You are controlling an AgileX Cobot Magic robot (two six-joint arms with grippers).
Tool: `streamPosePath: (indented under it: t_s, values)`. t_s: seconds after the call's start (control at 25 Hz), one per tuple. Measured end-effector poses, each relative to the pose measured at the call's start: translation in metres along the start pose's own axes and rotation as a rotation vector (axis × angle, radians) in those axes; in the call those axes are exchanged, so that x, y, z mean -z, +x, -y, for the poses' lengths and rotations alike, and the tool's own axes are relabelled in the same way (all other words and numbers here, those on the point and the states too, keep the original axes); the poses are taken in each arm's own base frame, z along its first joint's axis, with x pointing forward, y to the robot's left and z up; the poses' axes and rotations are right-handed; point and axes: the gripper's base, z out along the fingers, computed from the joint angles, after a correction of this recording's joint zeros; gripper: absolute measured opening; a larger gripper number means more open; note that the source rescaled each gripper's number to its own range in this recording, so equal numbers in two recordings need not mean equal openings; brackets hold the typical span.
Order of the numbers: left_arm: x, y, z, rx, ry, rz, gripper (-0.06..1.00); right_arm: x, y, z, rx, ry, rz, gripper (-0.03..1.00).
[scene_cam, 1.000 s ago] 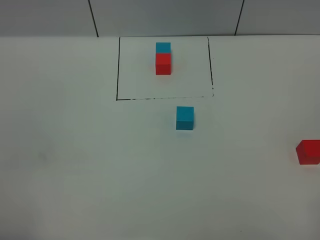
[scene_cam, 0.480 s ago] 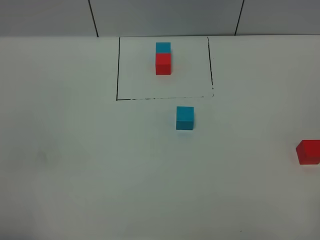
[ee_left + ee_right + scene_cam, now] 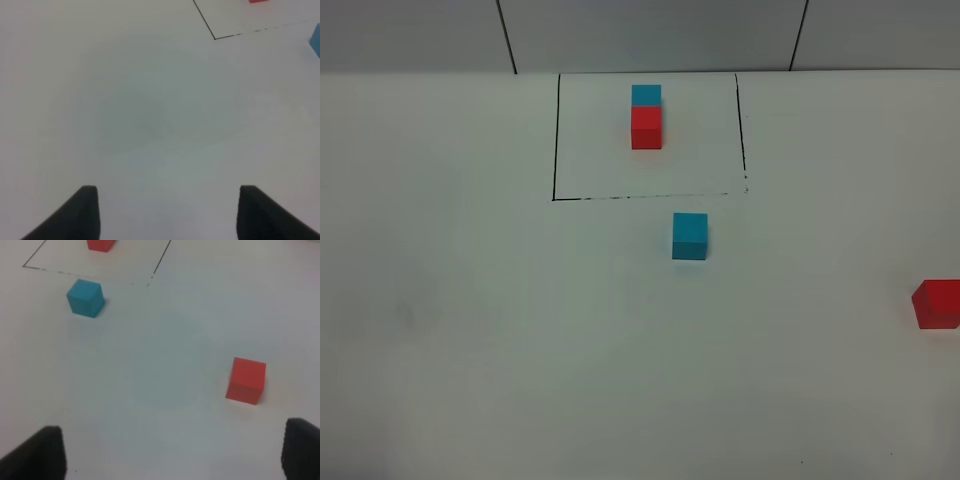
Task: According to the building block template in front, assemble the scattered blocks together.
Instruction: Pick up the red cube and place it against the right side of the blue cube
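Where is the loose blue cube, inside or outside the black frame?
Outside. The blue cube sits just in front of the frame, near its front line, not touching it.

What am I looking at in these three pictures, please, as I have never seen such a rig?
This is a two-armed robot at a white table. One picture comes from a camera high above; the others from a camera on each wrist, where the dark shapes are the left gripper and right gripper, both open, holding nothing. A black rectangle frames the template, a blue cube joined to a red one. Outside it lie a loose blue cube and loose red cube, apart.
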Motion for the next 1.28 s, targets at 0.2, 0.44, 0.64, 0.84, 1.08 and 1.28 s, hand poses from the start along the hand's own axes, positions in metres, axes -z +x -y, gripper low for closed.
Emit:
streamPosePath:
  t_s: [0.2, 0.44, 0.64, 0.84, 1.08, 1.28]
  values:
    - [0.000, 0.000, 0.000, 0.000, 0.000, 0.001, 0.30, 0.000, 0.000, 0.000, 0.000, 0.000, 0.000, 0.74]
    - [0.000, 0.000, 0.000, 0.000, 0.000, 0.001, 0.30, -0.013, -0.007, -0.001, -0.023, -0.025, -0.091, 0.74]
    - [0.000, 0.000, 0.000, 0.000, 0.000, 0.001, 0.30, -0.053, -0.030, 0.002, -0.058, -0.043, -0.278, 0.74]
    - [0.000, 0.000, 0.000, 0.000, 0.000, 0.001, 0.30, -0.122, -0.061, 0.010, -0.071, -0.024, -0.419, 0.74]
    - [0.000, 0.000, 0.000, 0.000, 0.000, 0.002, 0.30, -0.216, -0.077, 0.025, -0.051, 0.023, -0.630, 0.74]
    - [0.000, 0.000, 0.000, 0.000, 0.000, 0.002, 0.30, -0.268, -0.064, 0.048, -0.103, 0.081, -0.765, 0.74]
